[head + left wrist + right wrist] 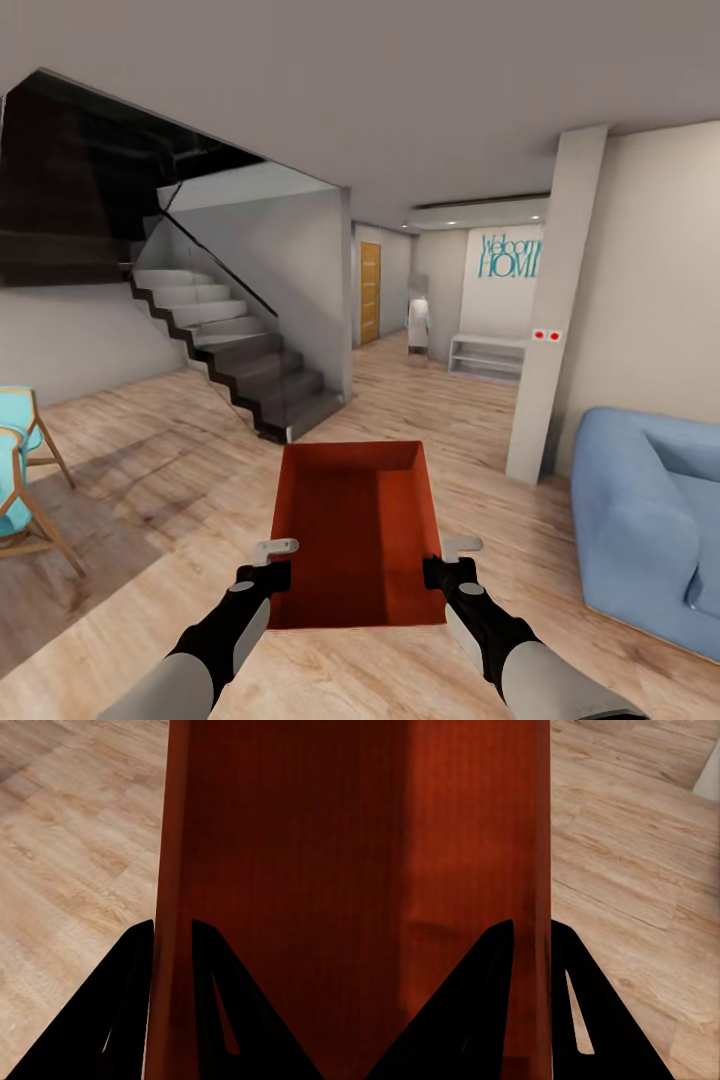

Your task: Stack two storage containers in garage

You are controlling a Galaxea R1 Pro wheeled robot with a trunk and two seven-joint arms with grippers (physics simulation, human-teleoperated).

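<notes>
Facing teal "Welcome HOME" lettering (510, 257)

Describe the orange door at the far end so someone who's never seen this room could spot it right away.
Start at the dark staircase on the left and follow its grey side wall back to the short hallway behind it. The orange door stands there, left of the white wall with teal Welcome Home lettering. It is the lone warm wood-coloured panel among pale walls.

Look to about one o'clock, far down the room. On the white wall (505, 290) you can read big teal words (509, 257): "Welcom" on top and "HOM" under it. A pillar (555, 300) hides the last letters.
</notes>
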